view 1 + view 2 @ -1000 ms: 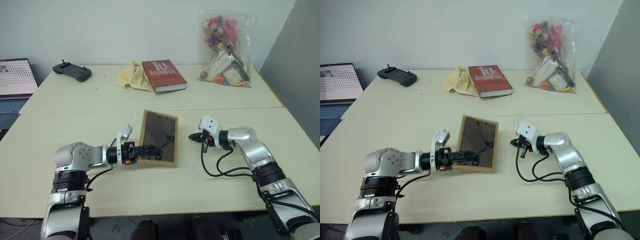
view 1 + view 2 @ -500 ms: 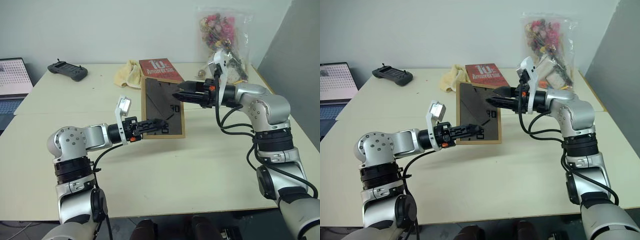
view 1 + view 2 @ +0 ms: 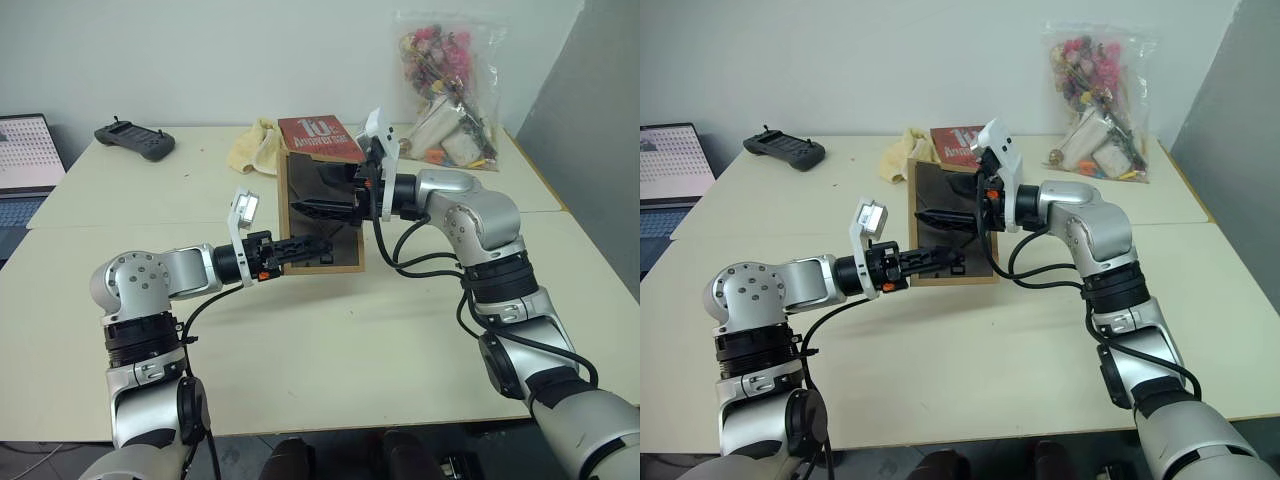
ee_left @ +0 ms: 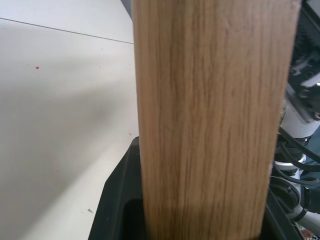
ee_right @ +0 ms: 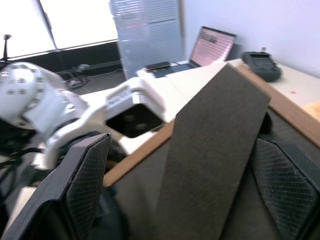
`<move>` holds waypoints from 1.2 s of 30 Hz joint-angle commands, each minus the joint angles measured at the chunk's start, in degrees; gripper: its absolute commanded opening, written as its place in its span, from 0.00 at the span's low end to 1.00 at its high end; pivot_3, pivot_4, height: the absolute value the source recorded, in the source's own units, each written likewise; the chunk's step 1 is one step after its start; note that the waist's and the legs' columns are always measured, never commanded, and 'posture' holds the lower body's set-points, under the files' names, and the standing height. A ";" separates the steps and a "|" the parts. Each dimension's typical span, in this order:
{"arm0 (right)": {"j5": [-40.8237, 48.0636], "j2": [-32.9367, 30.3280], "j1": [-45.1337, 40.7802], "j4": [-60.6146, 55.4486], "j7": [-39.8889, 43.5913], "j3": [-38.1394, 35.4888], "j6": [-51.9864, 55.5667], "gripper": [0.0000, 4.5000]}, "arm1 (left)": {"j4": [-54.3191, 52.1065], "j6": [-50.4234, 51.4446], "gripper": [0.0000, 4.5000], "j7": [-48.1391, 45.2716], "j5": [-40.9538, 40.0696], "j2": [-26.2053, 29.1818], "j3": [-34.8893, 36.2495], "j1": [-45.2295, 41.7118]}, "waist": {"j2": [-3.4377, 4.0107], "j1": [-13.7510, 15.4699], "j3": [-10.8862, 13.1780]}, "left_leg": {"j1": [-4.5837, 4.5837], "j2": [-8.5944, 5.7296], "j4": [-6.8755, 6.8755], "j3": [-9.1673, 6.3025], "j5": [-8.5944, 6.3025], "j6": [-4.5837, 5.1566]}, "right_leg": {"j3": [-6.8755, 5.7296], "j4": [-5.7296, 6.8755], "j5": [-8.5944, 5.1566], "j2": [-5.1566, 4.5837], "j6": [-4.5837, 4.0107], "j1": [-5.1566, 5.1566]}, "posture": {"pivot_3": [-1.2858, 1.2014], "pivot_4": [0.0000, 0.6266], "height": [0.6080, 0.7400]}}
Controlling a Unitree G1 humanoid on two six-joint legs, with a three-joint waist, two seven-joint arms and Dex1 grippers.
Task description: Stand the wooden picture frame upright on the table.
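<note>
My left gripper (image 3: 300,244) grips the frame (image 3: 310,180) upright above the table (image 3: 400,330); my right gripper (image 3: 322,208) gapes around its stand (image 5: 210,150). Next: pull the stand out, then lower

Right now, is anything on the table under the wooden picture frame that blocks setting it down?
Nothing visible blocks it. The small light-wood picture frame, held by the left pincer, hangs over a bare patch of the pale cream table. The red book lies farther back.
</note>
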 commanded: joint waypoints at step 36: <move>-83.36 -18.57 4.84 25.62 -76.84 17.25 -96.78 0.99 | 12.12 -3.09 0.25 28.09 -61.24 14.19 -14.79 5.31 | -0.25 -0.48 0.04 | 0.05 -0.01 0.02 0.33 0.35 -0.60 | 0.65 0.53 -0.07 0.22 -0.08 -0.50 | 0.52 0.24 1.00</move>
